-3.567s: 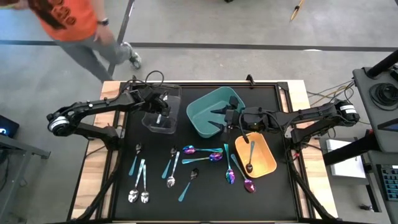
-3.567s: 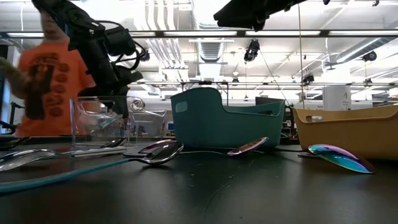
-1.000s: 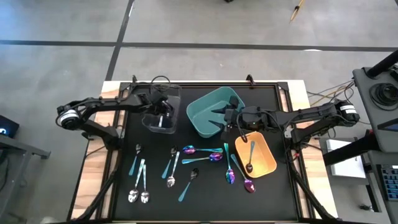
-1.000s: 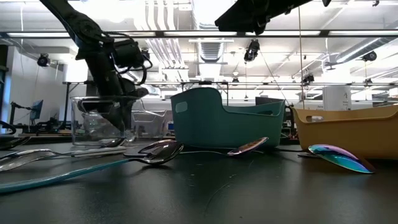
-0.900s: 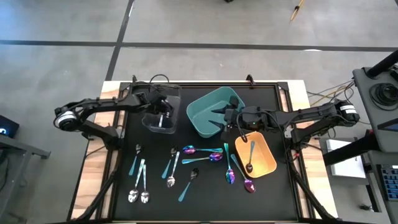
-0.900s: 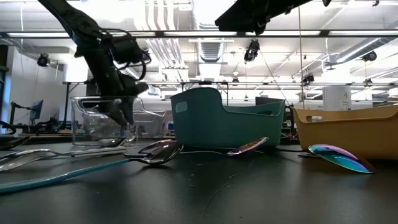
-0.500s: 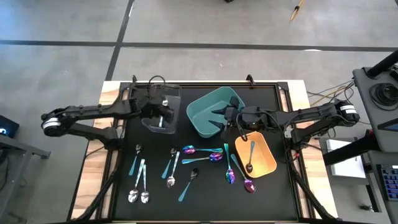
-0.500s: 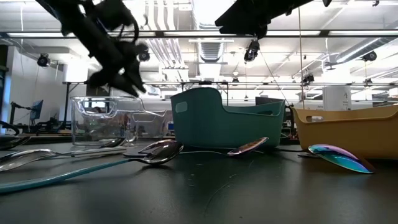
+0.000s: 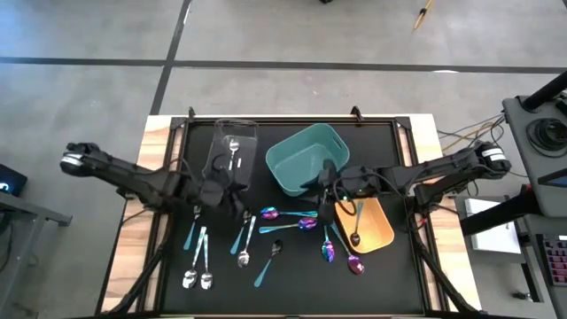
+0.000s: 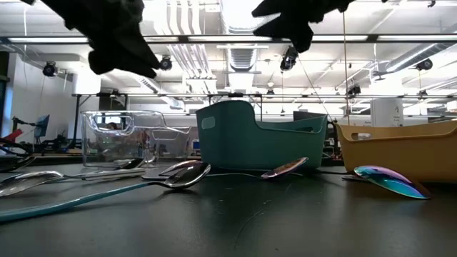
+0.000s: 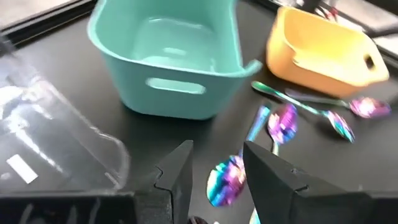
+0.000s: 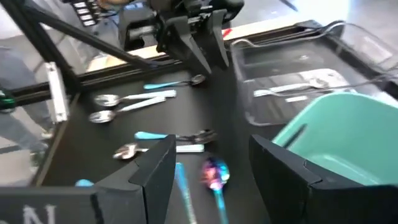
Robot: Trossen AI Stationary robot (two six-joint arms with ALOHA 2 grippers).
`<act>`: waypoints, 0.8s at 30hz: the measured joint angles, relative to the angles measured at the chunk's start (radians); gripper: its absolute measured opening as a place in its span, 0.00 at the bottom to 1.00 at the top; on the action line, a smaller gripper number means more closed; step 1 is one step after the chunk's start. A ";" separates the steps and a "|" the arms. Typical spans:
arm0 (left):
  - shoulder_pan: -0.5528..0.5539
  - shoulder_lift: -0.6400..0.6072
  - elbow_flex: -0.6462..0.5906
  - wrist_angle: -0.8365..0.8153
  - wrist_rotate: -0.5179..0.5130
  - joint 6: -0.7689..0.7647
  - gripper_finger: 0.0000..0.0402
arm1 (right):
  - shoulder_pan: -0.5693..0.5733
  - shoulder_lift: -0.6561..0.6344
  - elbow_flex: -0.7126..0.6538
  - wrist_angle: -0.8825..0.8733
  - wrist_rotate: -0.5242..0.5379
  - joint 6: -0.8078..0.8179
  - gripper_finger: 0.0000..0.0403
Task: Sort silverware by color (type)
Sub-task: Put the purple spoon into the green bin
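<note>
The left arm is stretched low across the desk's left half, its left end effector [image 9: 232, 197] held above the surface with the two fingers [image 11: 177, 177] parted and nothing seen between them. The right arm is extended from the right side toward the middle, its right end effector [image 9: 326, 184] raised, fingers [image 12: 283, 168] spread wide and empty.
</note>
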 joint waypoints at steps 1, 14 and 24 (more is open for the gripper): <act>-0.026 0.003 0.000 0.000 -0.018 0.005 0.31 | 0.007 0.006 0.010 0.002 0.000 0.012 0.48; -0.174 0.018 0.000 -0.001 -0.153 -0.013 0.31 | 0.042 0.192 0.263 -0.123 -0.001 0.050 0.48; -0.276 0.023 0.000 -0.004 -0.178 -0.068 0.31 | 0.044 0.394 0.561 -0.609 0.001 0.047 0.48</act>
